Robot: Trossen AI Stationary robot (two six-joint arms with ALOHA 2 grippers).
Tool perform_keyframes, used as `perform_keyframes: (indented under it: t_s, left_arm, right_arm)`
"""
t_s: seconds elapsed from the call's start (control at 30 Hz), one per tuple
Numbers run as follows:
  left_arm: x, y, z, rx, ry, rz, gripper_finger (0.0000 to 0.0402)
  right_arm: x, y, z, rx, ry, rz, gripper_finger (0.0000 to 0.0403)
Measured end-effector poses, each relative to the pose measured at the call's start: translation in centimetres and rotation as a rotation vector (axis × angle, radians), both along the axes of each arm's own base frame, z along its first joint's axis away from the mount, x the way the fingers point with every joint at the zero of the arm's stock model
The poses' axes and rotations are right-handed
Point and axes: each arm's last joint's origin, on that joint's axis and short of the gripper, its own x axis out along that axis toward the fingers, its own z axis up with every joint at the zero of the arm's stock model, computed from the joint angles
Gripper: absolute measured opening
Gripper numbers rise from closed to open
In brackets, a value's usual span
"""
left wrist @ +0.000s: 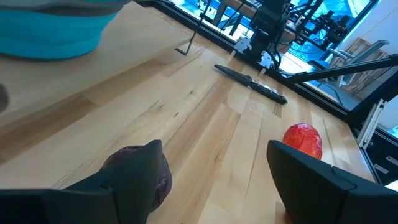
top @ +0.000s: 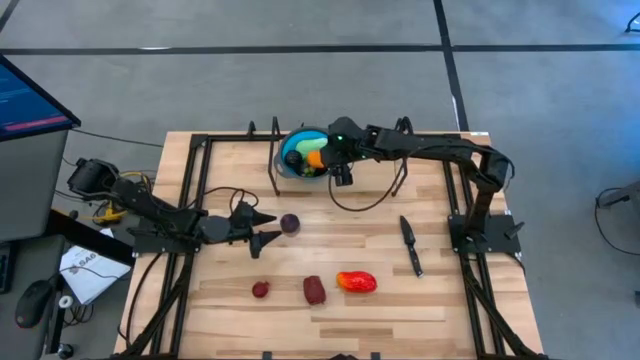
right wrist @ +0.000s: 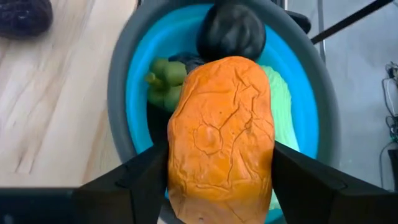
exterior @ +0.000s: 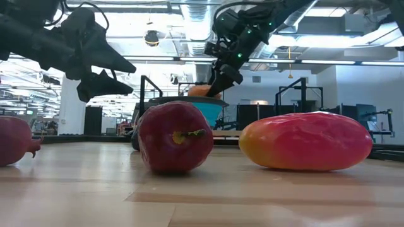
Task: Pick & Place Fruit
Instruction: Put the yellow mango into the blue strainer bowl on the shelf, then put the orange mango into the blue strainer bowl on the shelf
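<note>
A round blue bowl (top: 290, 165) stands at the table's far middle and holds a pale green piece (right wrist: 283, 106), an olive piece (right wrist: 163, 84) and a dark round piece (right wrist: 231, 30). My right gripper (top: 330, 161) hangs over the bowl, shut on an orange piece (right wrist: 221, 137). My left gripper (top: 272, 227) is open, well above the table, left of its middle, with a purple piece (top: 290, 223) just ahead by its far finger. A small red piece (top: 260, 289), a maroon piece (top: 314, 289) and a larger red-orange piece (top: 357, 283) lie on the near boards. My right gripper pinches the orange piece between its two fingers (right wrist: 140, 180), one on each long side (right wrist: 177, 168), coming from above at a slant. The piece reaches out past the fingertips over the bowl's contents. Whether its underside rests on the fruit below, I cannot tell.
A black knife-like object (top: 411, 243) lies on the right half of the table. Black frame rails (top: 195, 190) run along the table's left and right sides, and a thin metal stand (top: 275, 160) rises beside the bowl. Bare boards lie between the knife and the near fruit.
</note>
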Motion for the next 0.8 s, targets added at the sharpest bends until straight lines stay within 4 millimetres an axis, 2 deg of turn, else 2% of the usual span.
perform_keyframes:
  t_s: [0.33,0.5,0.63,0.73,0.8]
  left_arm:
    - [0.0,0.0,0.1,-0.003,-0.008,0.0,0.0285]
    - [0.0,0.0,0.1,-0.004,-0.01,-0.001,0.0285]
    - [0.1,0.0,0.2,-0.006,-0.016,-0.001,0.0285]
    - [0.1,0.0,0.2,-0.006,-0.017,-0.001,0.0285]
    - [0.1,0.0,0.2,-0.005,-0.017,-0.001,0.0285]
  right_arm:
    - [0.1,0.1,0.0,0.035,-0.019,0.007,0.0301]
    - [-0.3,0.6,1.4,0.059,-0.071,-0.07,0.0308]
    - [-1.2,3.1,3.7,0.105,-0.102,-0.099,0.0308]
    - [-1.9,6.1,5.1,0.157,-0.108,-0.067,0.0308]
    - [-2.4,8.4,5.2,0.194,-0.113,-0.034,0.0308]
